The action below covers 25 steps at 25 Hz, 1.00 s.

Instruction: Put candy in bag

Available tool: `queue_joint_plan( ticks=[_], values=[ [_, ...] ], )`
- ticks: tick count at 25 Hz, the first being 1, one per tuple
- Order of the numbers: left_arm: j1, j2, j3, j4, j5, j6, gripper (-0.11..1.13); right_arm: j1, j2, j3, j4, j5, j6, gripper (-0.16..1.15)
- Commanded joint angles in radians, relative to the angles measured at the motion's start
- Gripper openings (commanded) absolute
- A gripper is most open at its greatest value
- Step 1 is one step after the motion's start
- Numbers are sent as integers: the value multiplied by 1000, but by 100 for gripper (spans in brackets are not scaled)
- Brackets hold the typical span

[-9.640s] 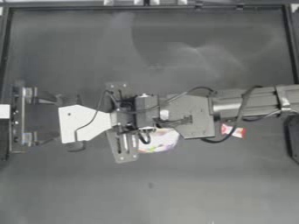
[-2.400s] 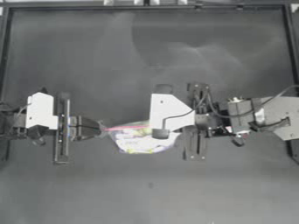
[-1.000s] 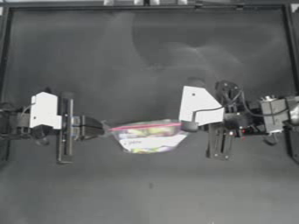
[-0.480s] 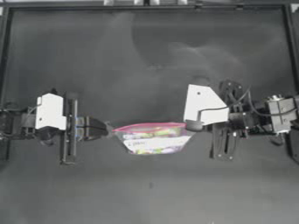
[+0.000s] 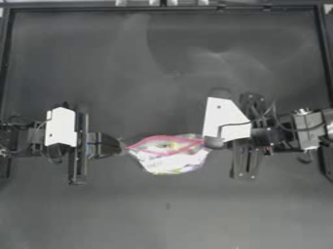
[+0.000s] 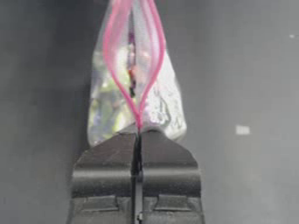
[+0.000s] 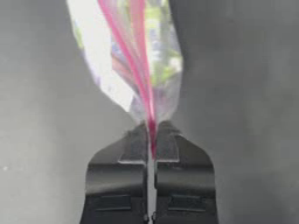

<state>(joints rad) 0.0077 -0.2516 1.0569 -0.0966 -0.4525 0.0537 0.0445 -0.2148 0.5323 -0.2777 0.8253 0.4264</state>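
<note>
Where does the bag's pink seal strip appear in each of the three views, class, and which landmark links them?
Top view: the seal strip runs across the bag between the left gripper and the right gripper.
Left wrist view: it rises from the shut fingers, gaping apart.
Right wrist view: it rises from the shut fingers.
Shared landmark: the colourful sweets inside.

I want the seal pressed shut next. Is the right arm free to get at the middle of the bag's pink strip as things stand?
Probably not. The right gripper is shut on one end of the bag, and the left gripper pinches the other end. Nothing covers the strip's middle, but reaching it means letting go.
</note>
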Motion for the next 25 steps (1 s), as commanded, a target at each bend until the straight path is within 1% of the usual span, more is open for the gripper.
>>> queue_joint_plan(
  ticks=[1,10,17,25],
  values=[
    [3,-12,-18,0,-14,2,9,0,-6,-17,-6,-21,2,5],
    [5,14,-20,0,-41,2,9,0,23,-12,-6,-31,5,5],
    [5,89,-101,12,0,3,9,0,35,-6,-6,-57,3,5],
    [-3,132,-120,18,5,3,9,0,49,21,-3,-103,6,5]
  ],
)
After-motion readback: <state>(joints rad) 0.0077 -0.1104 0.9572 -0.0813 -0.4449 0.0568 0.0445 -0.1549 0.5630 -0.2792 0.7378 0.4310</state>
